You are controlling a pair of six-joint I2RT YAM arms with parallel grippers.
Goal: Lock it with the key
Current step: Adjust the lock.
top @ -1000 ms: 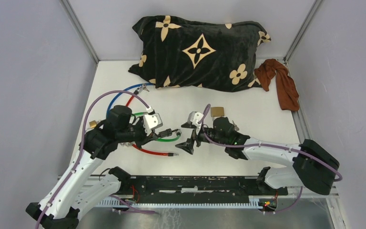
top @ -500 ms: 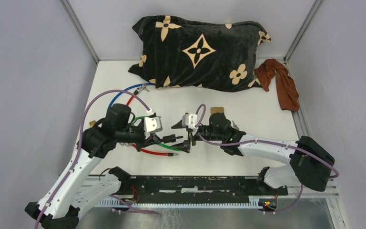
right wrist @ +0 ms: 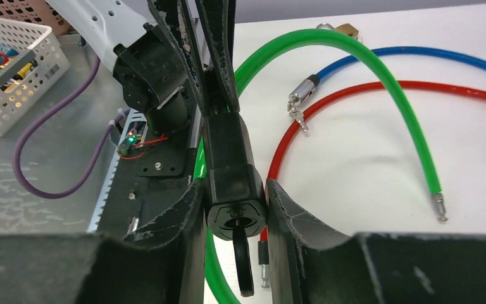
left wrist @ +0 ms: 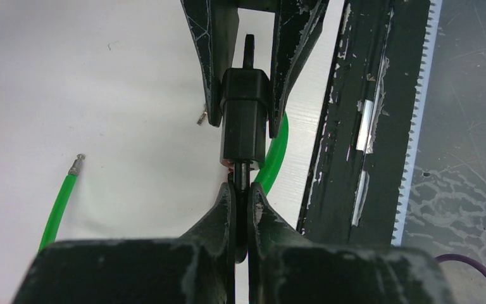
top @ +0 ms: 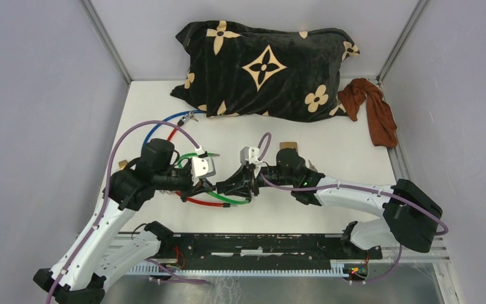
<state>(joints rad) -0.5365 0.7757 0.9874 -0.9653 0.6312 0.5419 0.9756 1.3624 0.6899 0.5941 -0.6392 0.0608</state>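
Observation:
A black cable lock (right wrist: 231, 168) on a green cable (right wrist: 380, 69) hangs between my two grippers, well above the table. The key (right wrist: 243, 263) sticks out of the lock's end face, toward the right wrist camera. My right gripper (right wrist: 234, 185) is shut on the lock body, one finger pressed against each side. My left gripper (left wrist: 241, 188) is shut on the thin black stem at the lock's other end. In the left wrist view the lock (left wrist: 245, 117) sits between the right arm's fingers (left wrist: 212, 57). From above, both grippers meet at the lock (top: 229, 187).
Red cable (top: 205, 201) and blue cable (top: 164, 120) lie under and behind the left arm. A brass padlock (top: 288, 149) sits behind the right wrist. A black patterned pillow (top: 262, 66) and brown cloth (top: 374, 113) lie at the back. A black rail (top: 253, 244) runs along the near edge.
My right gripper moved left to the lock and its wide-open jaws closed around the lock body. The left gripper kept its hold and barely moved.

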